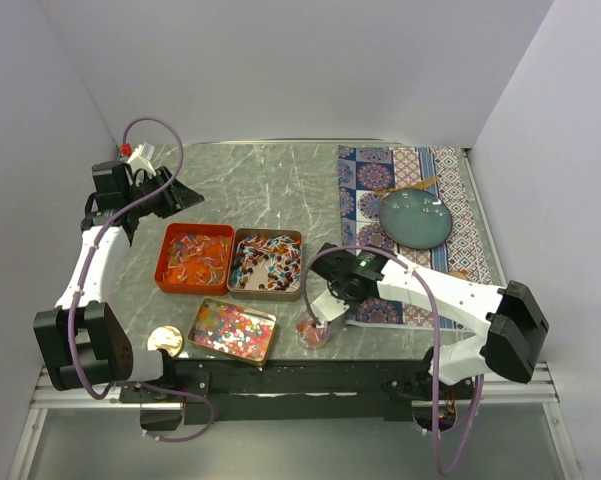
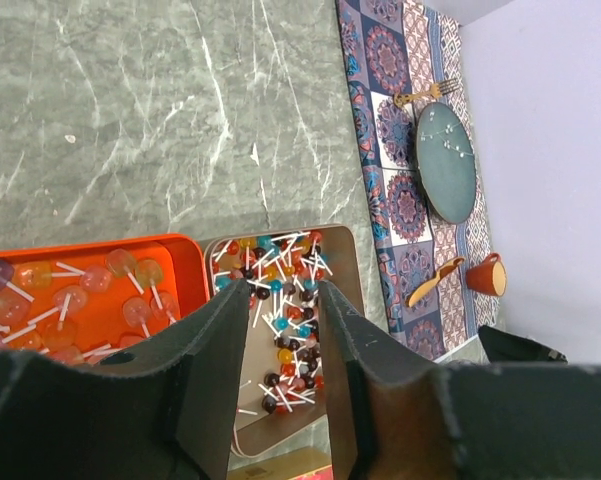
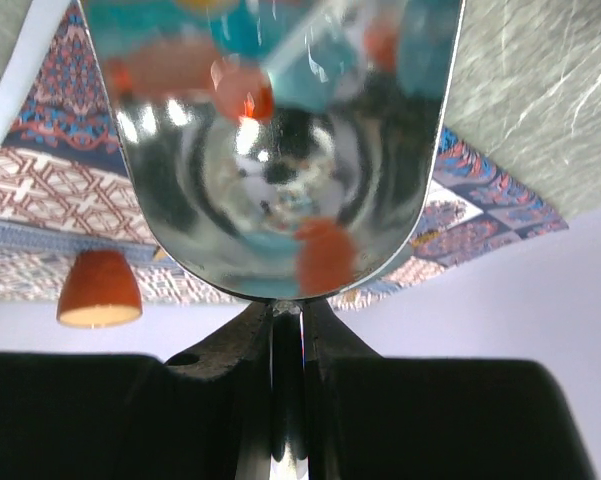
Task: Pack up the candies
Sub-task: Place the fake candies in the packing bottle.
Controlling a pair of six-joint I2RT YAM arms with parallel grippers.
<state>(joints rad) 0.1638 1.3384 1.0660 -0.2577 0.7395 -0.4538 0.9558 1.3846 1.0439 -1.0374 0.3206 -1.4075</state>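
Note:
The candies sit in three open tins. An orange tin (image 1: 193, 258) holds orange lollipops (image 2: 70, 300). A brown tin (image 1: 265, 263) holds mixed red, blue and dark lollipops (image 2: 280, 255). A gold tin (image 1: 232, 330) holds bead-like multicoloured pieces. My left gripper (image 1: 192, 200) is open and empty, raised at the back left; in its wrist view it (image 2: 283, 290) frames the brown tin. My right gripper (image 1: 325, 310) is shut on the handle of a shiny metal scoop (image 3: 270, 150). The scoop's bowl (image 1: 313, 333) is low near the front edge, right of the gold tin, with blurred red and blue shapes in it.
A patterned mat (image 1: 470, 235) at the right carries a teal plate (image 1: 417, 217), a gold fork (image 2: 420, 95), a gold spoon (image 2: 432, 283) and an orange cup (image 2: 488, 275). A round gold lid (image 1: 165, 340) lies left of the gold tin. White walls enclose the table.

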